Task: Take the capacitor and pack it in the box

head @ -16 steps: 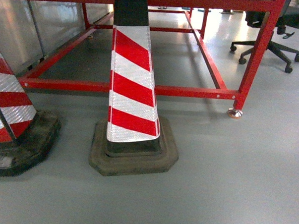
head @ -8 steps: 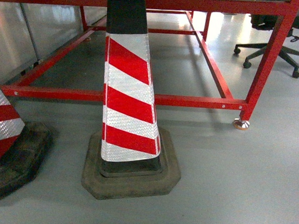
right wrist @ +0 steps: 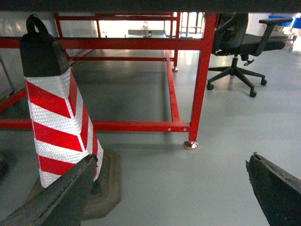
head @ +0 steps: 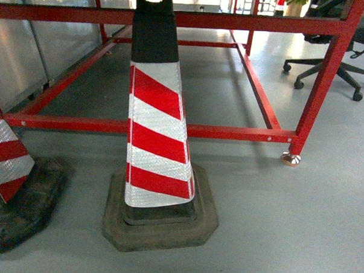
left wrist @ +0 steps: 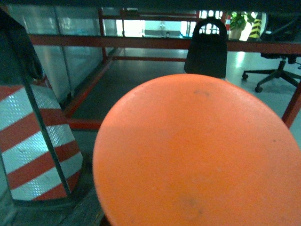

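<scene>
The box is out of view in all three views. In the left wrist view the capacitor's large orange round surface (left wrist: 197, 155) fills the lower frame and hides my left gripper's jaws entirely. My right gripper (right wrist: 171, 162) is open over bare grey floor, its dark fingers (right wrist: 66, 193) wide apart with nothing between them. Neither arm appears in the head view.
A red-and-white striped traffic cone (head: 158, 129) on a rubber base stands close ahead, and a second cone (head: 6, 159) is at the left edge. Behind them is a low red metal frame (head: 230, 132) with a caster foot (head: 290, 158). An office chair (head: 330, 64) stands at the far right.
The head view has tilted upward: the cone's black top with its handle now shows, the red frame bar sits lower in the picture, and the left cone has slid towards the edge.
</scene>
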Available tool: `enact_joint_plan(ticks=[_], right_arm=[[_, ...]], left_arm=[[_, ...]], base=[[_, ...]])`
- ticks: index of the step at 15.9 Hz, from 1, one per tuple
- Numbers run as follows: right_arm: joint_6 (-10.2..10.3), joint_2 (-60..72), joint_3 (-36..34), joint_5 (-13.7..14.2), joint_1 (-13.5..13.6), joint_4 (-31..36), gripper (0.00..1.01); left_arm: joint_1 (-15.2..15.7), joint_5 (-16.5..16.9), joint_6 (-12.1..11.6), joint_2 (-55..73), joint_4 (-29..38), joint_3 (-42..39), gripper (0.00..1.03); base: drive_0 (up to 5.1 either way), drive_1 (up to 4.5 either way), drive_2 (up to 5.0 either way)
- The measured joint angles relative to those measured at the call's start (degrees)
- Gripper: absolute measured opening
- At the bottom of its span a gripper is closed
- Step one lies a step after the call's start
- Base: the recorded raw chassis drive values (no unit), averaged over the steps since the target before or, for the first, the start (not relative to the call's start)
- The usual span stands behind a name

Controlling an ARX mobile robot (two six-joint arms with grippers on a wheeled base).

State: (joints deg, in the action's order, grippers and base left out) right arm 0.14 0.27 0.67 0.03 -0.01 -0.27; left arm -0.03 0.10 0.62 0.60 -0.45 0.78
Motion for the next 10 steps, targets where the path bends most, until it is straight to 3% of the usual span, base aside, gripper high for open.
enact_joint_plan(ticks=[1,10], right_arm=[[0.02,0.00,0.00,-0.13,0.00,-0.09,0.98],[-0.07,0.00,0.00,-0.04,0.00,-0.07,0.98]], left_arm=[[0.00,-0.22,-0.07,-0.02,0.02,0.00,0.44],[0.00,-0.15,-0.46,-0.02,0.07,0.00,0.44]], base=[[-0.1,3.95,-4.1],[0.0,0.00,0.0]])
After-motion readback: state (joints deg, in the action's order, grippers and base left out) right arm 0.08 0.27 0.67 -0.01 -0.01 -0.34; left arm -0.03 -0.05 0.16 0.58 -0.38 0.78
